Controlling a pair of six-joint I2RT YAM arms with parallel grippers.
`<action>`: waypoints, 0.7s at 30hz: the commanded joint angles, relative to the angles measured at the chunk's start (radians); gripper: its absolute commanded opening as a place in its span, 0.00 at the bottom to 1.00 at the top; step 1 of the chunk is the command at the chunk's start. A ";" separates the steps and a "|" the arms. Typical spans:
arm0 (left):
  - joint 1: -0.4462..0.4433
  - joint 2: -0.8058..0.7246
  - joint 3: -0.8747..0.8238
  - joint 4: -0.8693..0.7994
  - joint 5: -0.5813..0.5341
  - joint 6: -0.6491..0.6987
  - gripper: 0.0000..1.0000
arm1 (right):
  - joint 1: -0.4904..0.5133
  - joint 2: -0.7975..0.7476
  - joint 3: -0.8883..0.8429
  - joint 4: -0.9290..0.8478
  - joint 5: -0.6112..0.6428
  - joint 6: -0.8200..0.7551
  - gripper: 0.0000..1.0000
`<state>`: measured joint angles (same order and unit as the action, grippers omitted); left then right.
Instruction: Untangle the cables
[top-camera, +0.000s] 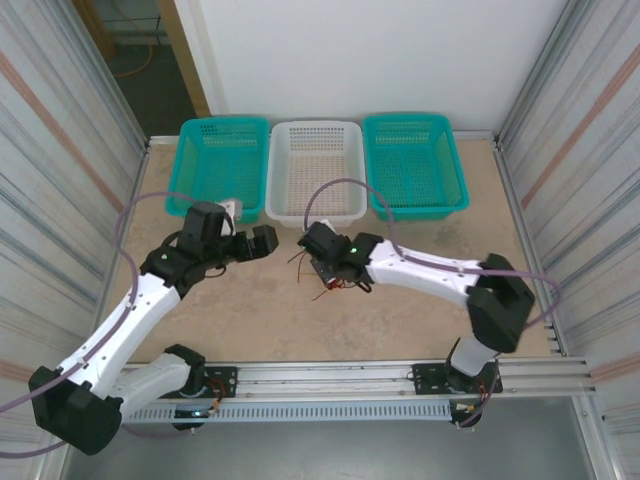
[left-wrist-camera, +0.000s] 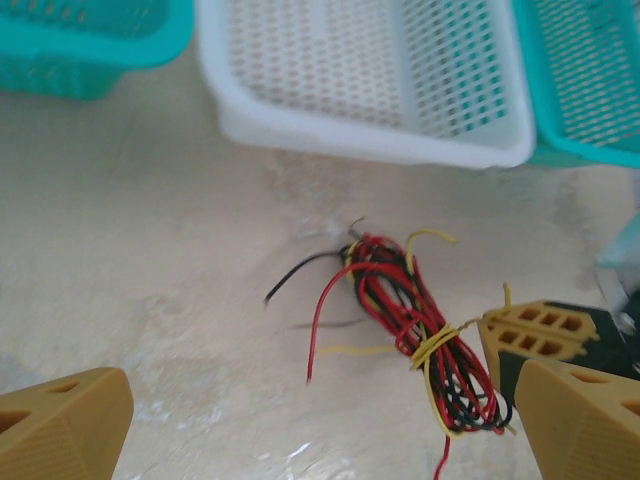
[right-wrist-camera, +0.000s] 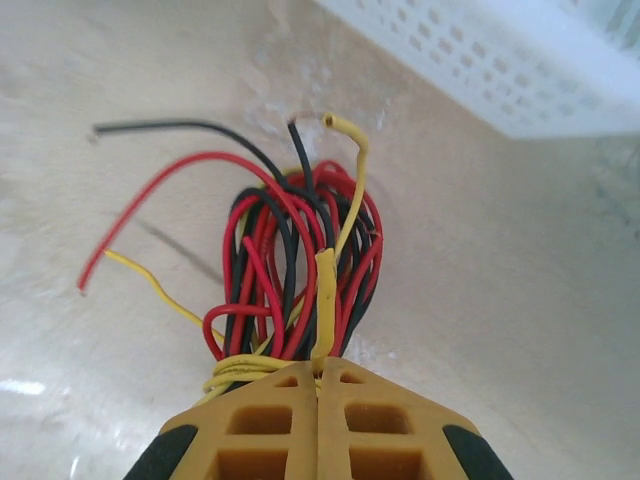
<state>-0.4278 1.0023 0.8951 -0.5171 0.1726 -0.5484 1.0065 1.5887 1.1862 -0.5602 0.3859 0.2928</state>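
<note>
Cables (right-wrist-camera: 300, 260): red, black and pale yellow wires in one looped bundle, bound by a yellow wrap, held up off the bench (left-wrist-camera: 150, 300) just before the white basket (left-wrist-camera: 370, 140). My right pincer (right-wrist-camera: 318, 372) is pressed together, pinching the bundle at that wrap. My left pincer (left-wrist-camera: 320, 425) stands spread wide, apart from it. The right pincer hides the bundle's near end; the overlapping loops cannot be traced singly. Loose red and black ends reach left over bare bench.
</note>
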 joint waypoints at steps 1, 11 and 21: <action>0.051 0.032 0.066 0.066 0.206 0.084 0.99 | 0.002 -0.141 0.010 0.066 -0.097 -0.178 0.00; 0.128 0.145 0.085 0.204 0.594 0.003 0.99 | 0.021 -0.243 0.185 -0.030 -0.209 -0.321 0.00; 0.112 0.120 -0.138 0.579 0.719 -0.297 0.99 | 0.044 -0.287 0.220 0.006 -0.228 -0.316 0.00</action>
<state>-0.3038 1.1389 0.7990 -0.0872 0.8192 -0.7300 1.0431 1.3399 1.3811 -0.5842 0.1822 -0.0093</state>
